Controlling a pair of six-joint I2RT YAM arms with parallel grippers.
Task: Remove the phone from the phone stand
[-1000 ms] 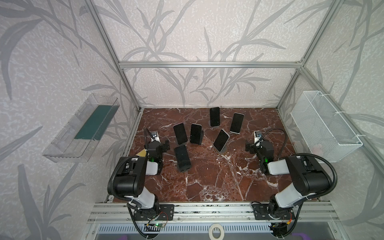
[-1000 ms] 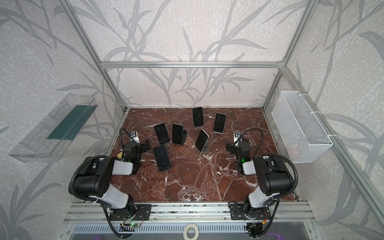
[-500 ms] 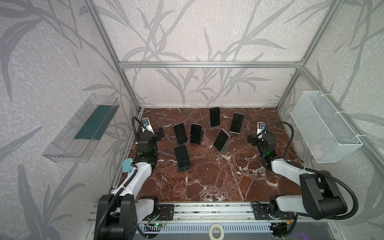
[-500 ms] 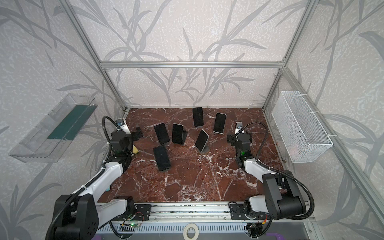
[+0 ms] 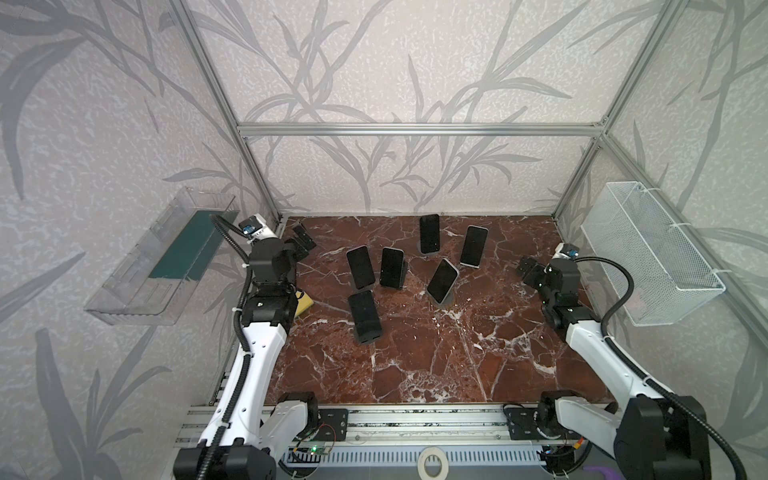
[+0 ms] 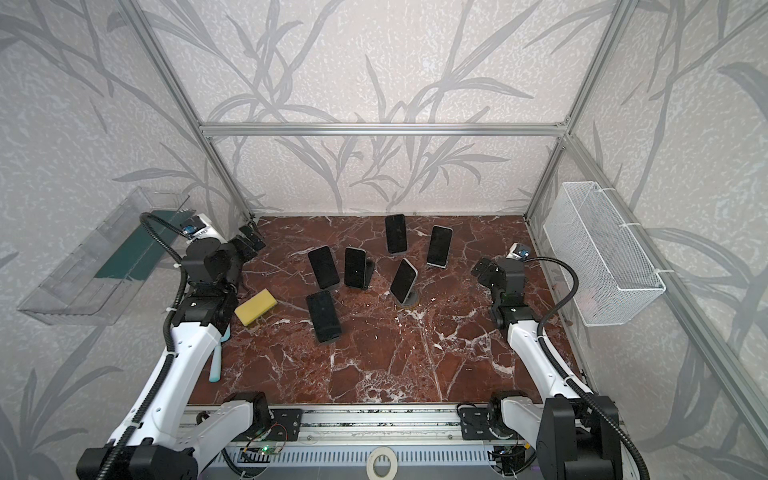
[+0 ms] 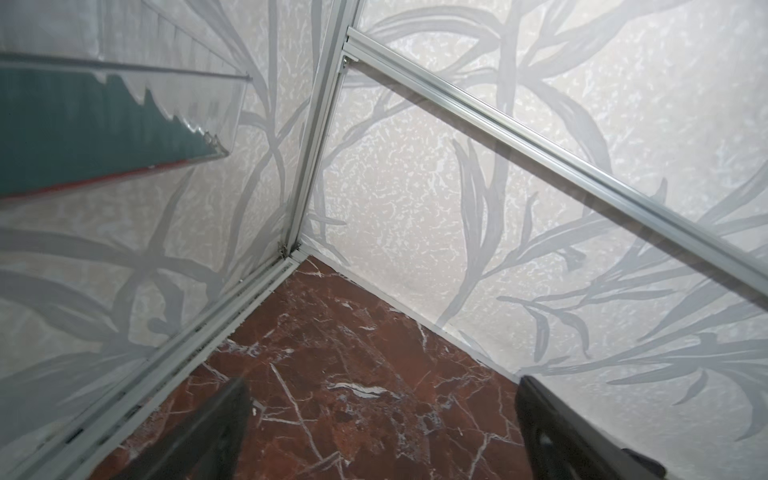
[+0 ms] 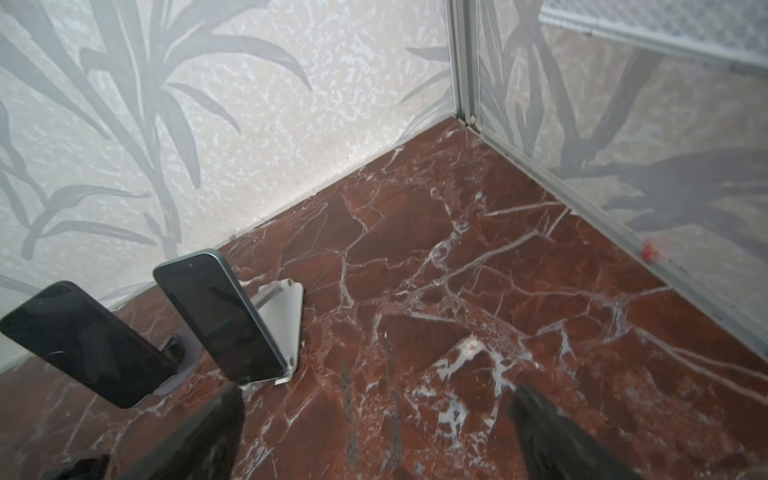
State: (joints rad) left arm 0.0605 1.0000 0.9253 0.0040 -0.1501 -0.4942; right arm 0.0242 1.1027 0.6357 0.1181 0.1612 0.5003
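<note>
Top views, both: six phones (image 5: 442, 280) lean on stands (image 6: 411, 300) across the middle and back of the table (image 5: 436, 365). Screens are dark and nothing touches them. The left gripper (image 5: 302, 243) hangs by the back-left corner. The right gripper (image 5: 527, 269) hangs near the right edge, level with the phones and apart from them. Both pincers are spread wide with nothing between the fingers.

View against view:
- In a top view the sponge (image 6: 255, 306) lies fully exposed just beside the left arm, and a teal handle (image 6: 216, 361) sticks out from under that arm. In a top view the same sponge (image 5: 304, 303) shows only as a yellow corner behind the arm, and the handle is hidden.
- Left wrist view: two dark fingers (image 7: 216, 424) far apart, then only the table corner, the wall and the clear tray (image 7: 104, 124).
- Right wrist view: the only close look at phones. One sits on a white stand (image 8: 286, 324). Beside it another sits on a round grey base (image 8: 183, 357). The wire basket (image 8: 665, 25) clips one corner of the view.

Against earlier frames: a second ago both arms were folded low at the front edge. Half a second ago they had stretched toward the back. Now the left gripper is much higher, and the right has also risen, moved a little to the right and turned. Phones unmoved, all still on their stands.
</note>
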